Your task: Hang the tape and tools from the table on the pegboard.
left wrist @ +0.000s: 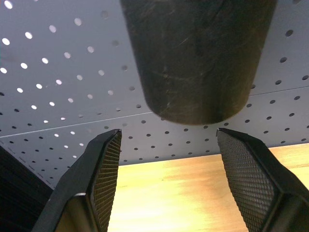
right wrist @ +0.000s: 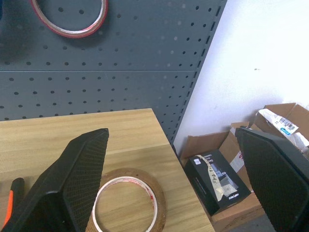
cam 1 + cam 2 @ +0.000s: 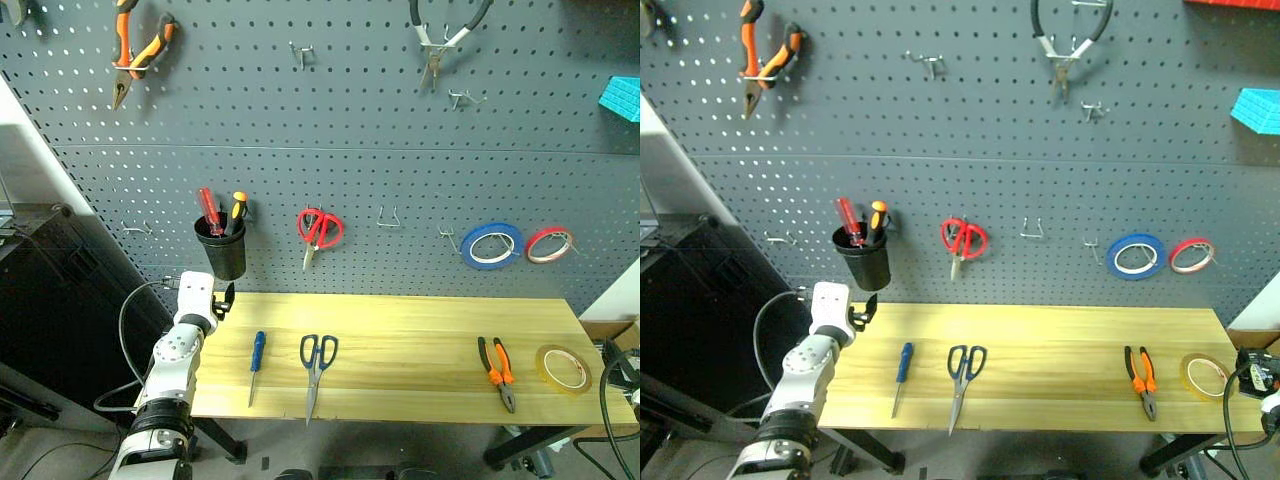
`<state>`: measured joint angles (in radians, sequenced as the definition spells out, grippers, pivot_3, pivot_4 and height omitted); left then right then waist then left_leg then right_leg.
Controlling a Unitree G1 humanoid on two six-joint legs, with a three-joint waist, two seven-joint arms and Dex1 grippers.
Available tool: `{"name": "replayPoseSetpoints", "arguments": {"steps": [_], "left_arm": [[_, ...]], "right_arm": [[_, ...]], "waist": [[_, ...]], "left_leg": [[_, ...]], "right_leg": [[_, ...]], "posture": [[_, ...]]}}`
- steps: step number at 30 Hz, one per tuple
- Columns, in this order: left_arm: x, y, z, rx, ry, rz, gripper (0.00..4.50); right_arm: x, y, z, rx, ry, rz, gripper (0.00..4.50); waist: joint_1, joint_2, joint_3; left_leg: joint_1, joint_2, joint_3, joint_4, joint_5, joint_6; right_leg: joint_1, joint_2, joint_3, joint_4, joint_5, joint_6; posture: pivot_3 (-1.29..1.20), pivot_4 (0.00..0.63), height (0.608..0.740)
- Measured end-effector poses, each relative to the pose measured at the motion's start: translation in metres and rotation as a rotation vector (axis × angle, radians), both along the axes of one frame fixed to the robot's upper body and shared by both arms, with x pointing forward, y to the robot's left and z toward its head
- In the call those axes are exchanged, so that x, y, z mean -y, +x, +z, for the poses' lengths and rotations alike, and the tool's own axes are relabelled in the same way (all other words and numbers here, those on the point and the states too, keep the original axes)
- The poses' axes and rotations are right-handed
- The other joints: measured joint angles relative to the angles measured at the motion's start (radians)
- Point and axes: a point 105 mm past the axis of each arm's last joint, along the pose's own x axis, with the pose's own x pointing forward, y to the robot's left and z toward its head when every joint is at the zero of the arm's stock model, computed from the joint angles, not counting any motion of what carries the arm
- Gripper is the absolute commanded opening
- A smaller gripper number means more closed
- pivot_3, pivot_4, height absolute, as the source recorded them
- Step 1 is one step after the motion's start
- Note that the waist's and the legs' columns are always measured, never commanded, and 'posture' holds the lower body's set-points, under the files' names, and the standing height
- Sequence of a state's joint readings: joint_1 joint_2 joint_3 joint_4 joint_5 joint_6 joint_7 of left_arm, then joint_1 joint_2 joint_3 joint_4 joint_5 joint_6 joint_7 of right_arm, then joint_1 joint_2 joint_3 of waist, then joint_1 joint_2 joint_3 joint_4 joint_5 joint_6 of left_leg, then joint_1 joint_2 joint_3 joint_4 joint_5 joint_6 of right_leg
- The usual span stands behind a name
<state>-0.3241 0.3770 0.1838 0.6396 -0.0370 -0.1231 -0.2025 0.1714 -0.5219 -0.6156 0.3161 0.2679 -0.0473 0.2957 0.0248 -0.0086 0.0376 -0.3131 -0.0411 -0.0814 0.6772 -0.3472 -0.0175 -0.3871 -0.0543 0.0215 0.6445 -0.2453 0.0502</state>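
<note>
Yellow wooden surface (image 3: 400,340), head views: all four task items are still lying here, nothing hung yet on the pegboard (image 3: 330,120). Blue-handled screwdriver (image 3: 256,366) at left, handle far, tip near. Blue-handled scissors (image 3: 316,366) beside it, blades pointing near. Orange-and-black pliers (image 3: 498,372) toward the right, nose near. Amber tape (image 3: 563,367) lying flat at far right. Left wrist view: left tool (image 1: 166,181) is standing spread and empty below the black cup (image 1: 198,58). Right wrist view: right tool (image 2: 176,179) is gaping wide, empty, the tape just ahead of it.
</note>
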Motion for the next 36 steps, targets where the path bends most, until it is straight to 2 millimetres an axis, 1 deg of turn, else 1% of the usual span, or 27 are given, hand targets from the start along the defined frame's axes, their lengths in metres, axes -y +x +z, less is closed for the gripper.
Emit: {"name": "replayPoseSetpoints", "arguments": {"steps": [6, 9, 11, 14, 17, 19, 20, 21, 22, 23, 24, 25, 26, 27, 28, 29, 32, 34, 36], "left_arm": [[-0.002, 0.000, 0.003, 0.006, 0.052, 0.000, 3.33], [-0.001, 0.000, 0.001, -0.006, 0.075, -0.014, 3.33], [0.003, -0.004, -0.003, -0.024, 0.092, -0.044, 3.33], [0.014, -0.014, -0.009, -0.049, 0.088, -0.126, 3.33], [0.018, -0.019, -0.010, -0.068, 0.075, -0.157, 3.33], [0.023, -0.022, -0.004, -0.075, 0.093, -0.202, 3.33], [0.029, -0.025, -0.003, -0.089, 0.105, -0.240, 3.33], [0.041, -0.028, 0.002, -0.097, 0.115, -0.303, 3.33], [0.054, -0.029, 0.004, -0.101, 0.116, -0.359, 3.33], [0.068, -0.032, 0.006, -0.117, 0.110, -0.421, 3.33], [0.092, -0.037, 0.010, -0.132, 0.092, -0.530, 3.33], [0.110, -0.041, 0.013, -0.136, 0.081, -0.604, 3.33], [0.129, -0.047, 0.016, -0.155, 0.068, -0.689, 3.33], [0.142, -0.052, 0.018, -0.162, 0.062, -0.748, 3.33], [0.159, -0.056, 0.022, -0.172, 0.063, -0.816, 3.33], [0.172, -0.059, 0.025, -0.179, 0.072, -0.871, 3.33], [0.202, -0.062, 0.039, -0.162, 0.105, -1.015, 3.33], [0.212, -0.062, 0.047, -0.152, 0.115, -1.073, 3.33], [0.220, -0.062, 0.054, -0.136, 0.121, -1.121, 3.33]], "right_arm": [[0.000, 0.000, 0.000, 0.001, -0.001, 0.002, 4.50], [-0.002, 0.001, 0.001, 0.001, -0.006, 0.013, 4.50], [-0.004, 0.001, 0.003, 0.001, -0.014, 0.026, 4.50], [-0.010, -0.001, 0.006, -0.006, -0.031, 0.050, 4.50], [-0.017, -0.002, 0.005, -0.017, -0.022, 0.065, 4.50], [-0.024, -0.004, 0.003, -0.039, -0.016, 0.088, 4.50], [-0.029, -0.004, 0.002, -0.053, -0.009, 0.101, 4.50], [-0.034, -0.005, 0.001, -0.076, 0.005, 0.115, 4.50], [-0.038, -0.004, -0.001, -0.092, 0.022, 0.129, 4.50], [-0.044, -0.002, -0.003, -0.108, 0.056, 0.145, 4.50], [-0.051, 0.001, -0.004, -0.127, 0.092, 0.168, 4.50], [-0.054, 0.002, -0.003, -0.132, 0.111, 0.178, 4.50], [-0.057, 0.003, -0.002, -0.145, 0.126, 0.189, 4.50], [-0.059, 0.004, -0.001, -0.157, 0.128, 0.202, 4.50], [-0.059, 0.005, 0.001, -0.184, 0.124, 0.217, 4.50], [-0.057, 0.005, 0.001, -0.214, 0.116, 0.230, 4.50], [-0.057, 0.011, 0.001, -0.298, 0.087, 0.280, 4.50], [-0.058, 0.017, -0.003, -0.339, 0.078, 0.301, 4.50], [-0.061, 0.021, -0.012, -0.389, 0.094, 0.319, 4.50]], "waist": [[0.000, 0.000, 0.000], [0.000, 0.000, 0.000], [0.000, 0.001, 0.000], [0.000, 0.001, -0.001], [0.000, 0.001, 0.001], [-0.003, 0.001, 0.014], [-0.004, 0.004, 0.020], [-0.007, 0.005, 0.034], [-0.008, 0.006, 0.041], [-0.009, 0.007, 0.049], [-0.010, 0.007, 0.063], [-0.012, 0.009, 0.070], [-0.015, 0.010, 0.083], [-0.020, 0.011, 0.091], [-0.027, 0.011, 0.103], [-0.031, 0.010, 0.112], [-0.054, 0.005, 0.141], [-0.065, 0.002, 0.157], [-0.079, 0.000, 0.169]], "left_leg": [[0.000, 0.000, 0.000, 0.000, 0.000, 0.000], [0.000, 0.000, 0.000, 0.000, 0.000, 0.000], [0.000, 0.000, 0.000, 0.000, 0.000, 0.000], [0.000, 0.001, 0.000, -0.001, 0.000, 0.000], [0.000, 0.001, 0.000, 0.000, 0.000, 0.000], [0.000, 0.002, 0.000, -0.001, 0.000, 0.000], [0.000, 0.002, 0.000, 0.000, 0.000, 0.000], [0.000, 0.002, 0.001, 0.000, 0.000, 0.000], [0.001, 0.003, 0.000, 0.000, 0.000, 0.001], [0.000, 0.003, 0.000, 0.000, 0.000, 0.001], [0.000, 0.004, 0.000, 0.000, 0.000, 0.001], [0.000, 0.004, 0.000, 0.000, 0.000, 0.001], [-0.001, 0.005, 0.000, 0.000, 0.000, 0.001], [-0.001, 0.005, 0.000, 0.000, 0.000, 0.001], [-0.002, 0.005, 0.000, 0.000, 0.000, 0.001], [-0.003, 0.005, 0.000, 0.000, 0.000, 0.001], [-0.007, 0.005, 0.000, 0.000, 0.000, 0.001], [-0.008, 0.006, 0.000, 0.000, 0.000, 0.002], [-0.014, 0.006, 0.000, 0.000, 0.000, 0.002]], "right_leg": [[0.000, 0.000, 0.000, 0.000, 0.000, 0.000], [0.000, 0.000, 0.000, 0.000, 0.000, 0.000], [0.000, 0.000, 0.000, 0.000, 0.000, 0.000], [0.000, 0.000, 0.000, 0.000, 0.000, 0.000], [0.000, 0.000, 0.000, 0.000, 0.000, 0.000], [0.001, 0.000, 0.000, -0.001, -0.001, 0.000], [0.001, 0.000, 0.000, 0.000, -0.001, 0.001], [0.002, -0.001, 0.001, 0.000, -0.003, 0.005], [0.002, -0.001, 0.001, 0.000, -0.004, 0.005], [0.001, -0.001, 0.001, 0.000, -0.003, 0.005], [0.003, -0.002, 0.001, 0.000, -0.003, 0.004], [0.002, -0.002, 0.000, 0.000, -0.003, 0.004], [0.001, -0.002, 0.000, 0.000, -0.001, 0.001], [0.001, -0.002, 0.000, 0.000, -0.001, 0.001], [0.000, -0.002, 0.000, 0.000, -0.002, 0.001], [-0.001, -0.002, 0.000, -0.001, -0.002, 0.001], [-0.001, -0.002, -0.001, -0.001, -0.002, 0.001], [-0.003, -0.002, -0.001, -0.001, -0.002, 0.001], [-0.011, -0.002, -0.002, -0.001, -0.002, 0.001]], "posture": [[0.05, 0.000, 0.740], [0.04, 0.000, 0.740], [0.04, 0.000, 0.740], [0.04, 0.002, 0.740], [0.03, 0.054, 0.740], [0.01, 0.095, 0.740], [0.00, 0.111, 0.740], [0.00, 0.111, 0.740], [-0.01, 0.140, 0.740], [-0.02, 0.152, 0.740], [-0.03, 0.164, 0.740], [-0.04, 0.180, 0.740], [-0.05, 0.190, 0.740], [-0.05, 0.190, 0.740], [-0.07, 0.214, 0.740], [-0.08, 0.223, 0.740], [-0.09, 0.252, 0.740], [-0.10, 0.259, 0.740], [-0.10, 0.273, 0.740]]}}
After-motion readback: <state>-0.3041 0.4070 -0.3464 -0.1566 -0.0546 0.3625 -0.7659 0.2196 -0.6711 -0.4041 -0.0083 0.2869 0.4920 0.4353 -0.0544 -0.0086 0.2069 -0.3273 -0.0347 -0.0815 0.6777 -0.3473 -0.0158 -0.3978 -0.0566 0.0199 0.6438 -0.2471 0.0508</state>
